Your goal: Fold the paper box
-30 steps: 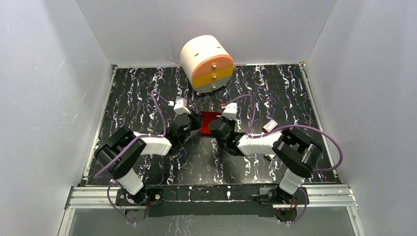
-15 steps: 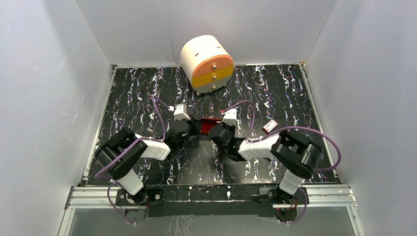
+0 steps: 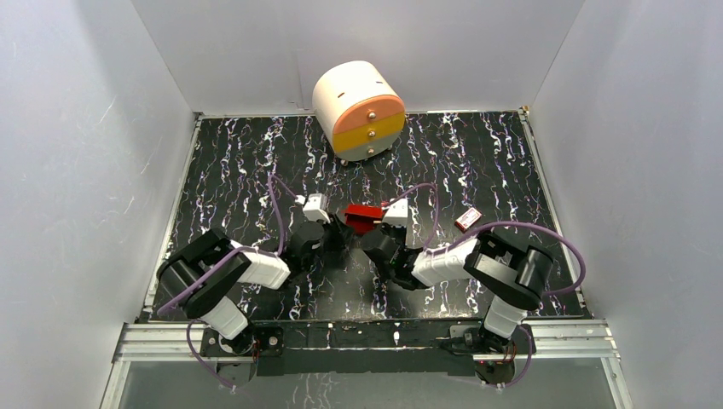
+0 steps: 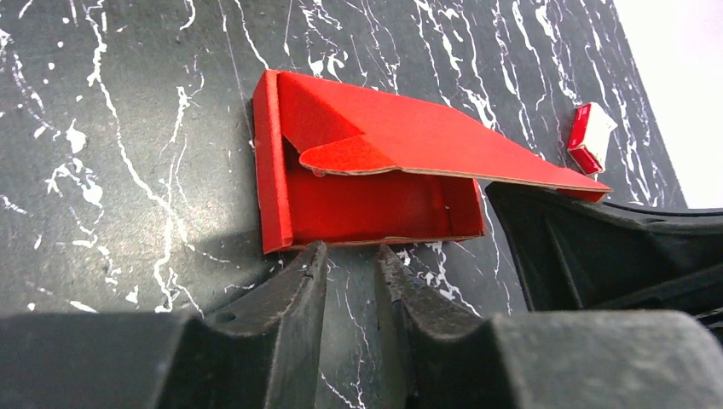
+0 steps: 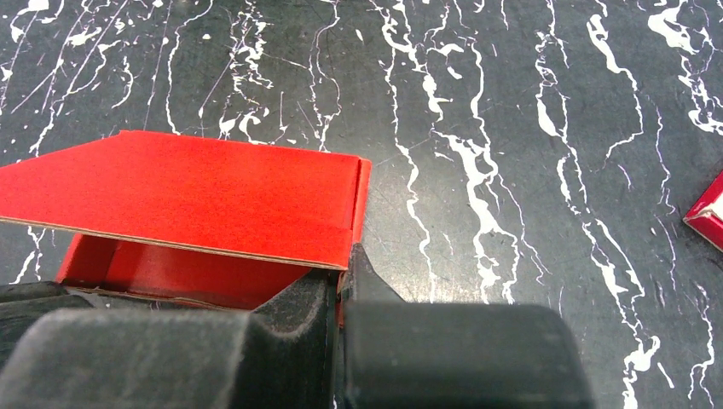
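Observation:
The red paper box [image 3: 361,213] lies on the dark marbled table between both arms. It is a shallow tray [image 4: 375,204] with its lid [image 4: 426,136] hanging half raised over it, and a rounded flap is tucked under the lid's left corner. My left gripper [image 4: 351,249] sits just in front of the tray's near wall, open by a narrow gap with nothing between its fingers. My right gripper [image 5: 345,260] is shut on the lid's right side flap, at its front corner [image 5: 196,192]. From above, the left gripper [image 3: 338,230] and the right gripper [image 3: 376,230] flank the box.
A round white, orange and yellow drawer unit [image 3: 358,109] stands at the back. A tiny red-and-white packet [image 3: 467,219] lies right of the box, also visible as the packet [image 4: 590,136] in the left wrist view. White walls close in three sides.
My left gripper's jaws have parted and it has drawn back off the box. Both arms and the lid have shifted slightly towards the near edge; the right grip holds.

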Motion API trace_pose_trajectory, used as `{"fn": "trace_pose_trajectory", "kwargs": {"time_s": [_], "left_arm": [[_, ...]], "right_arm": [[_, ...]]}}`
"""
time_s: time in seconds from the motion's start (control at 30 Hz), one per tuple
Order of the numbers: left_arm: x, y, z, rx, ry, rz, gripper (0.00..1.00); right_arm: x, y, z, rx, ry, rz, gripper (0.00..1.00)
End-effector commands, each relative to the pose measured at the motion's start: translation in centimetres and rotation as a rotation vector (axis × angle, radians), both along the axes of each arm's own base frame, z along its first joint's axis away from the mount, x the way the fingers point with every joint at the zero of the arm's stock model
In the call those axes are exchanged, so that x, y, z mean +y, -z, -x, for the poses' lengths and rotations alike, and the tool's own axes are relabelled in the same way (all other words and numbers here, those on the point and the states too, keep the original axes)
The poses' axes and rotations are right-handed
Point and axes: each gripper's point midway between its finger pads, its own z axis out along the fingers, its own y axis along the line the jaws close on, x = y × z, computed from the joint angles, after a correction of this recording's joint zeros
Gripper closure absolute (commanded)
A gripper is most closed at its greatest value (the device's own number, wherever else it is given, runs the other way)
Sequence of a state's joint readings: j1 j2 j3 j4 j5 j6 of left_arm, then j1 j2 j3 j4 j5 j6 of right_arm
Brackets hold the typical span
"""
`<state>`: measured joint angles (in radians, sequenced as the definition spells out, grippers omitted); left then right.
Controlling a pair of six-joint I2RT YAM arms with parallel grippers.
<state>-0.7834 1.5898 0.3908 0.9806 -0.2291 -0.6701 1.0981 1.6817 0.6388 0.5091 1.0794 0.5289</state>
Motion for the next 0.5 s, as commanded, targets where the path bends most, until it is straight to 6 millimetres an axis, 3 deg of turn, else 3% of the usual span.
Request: {"fn": "trace_pose_trajectory", "kwargs": {"time_s": [0.0,0.13,0.27,0.47], "left_arm": [[0.3,-2.5,0.5,-0.046,-0.006,0.070,0.70],[1.4,-4.7,1.2,-0.094,-0.014,0.116,0.58],[3.2,-6.3,1.6,-0.099,-0.064,0.135,0.39],[4.4,-8.6,-0.1,-0.088,-0.101,0.106,0.28]], "right_arm": [[-0.2,1.6,0.9,0.026,0.004,0.022,0.92],[-0.5,1.9,1.1,0.028,0.017,0.030,0.92],[-0.7,1.9,1.1,0.025,0.024,0.038,0.92],[-0.6,1.8,1.1,0.024,0.017,0.039,0.91]]}}
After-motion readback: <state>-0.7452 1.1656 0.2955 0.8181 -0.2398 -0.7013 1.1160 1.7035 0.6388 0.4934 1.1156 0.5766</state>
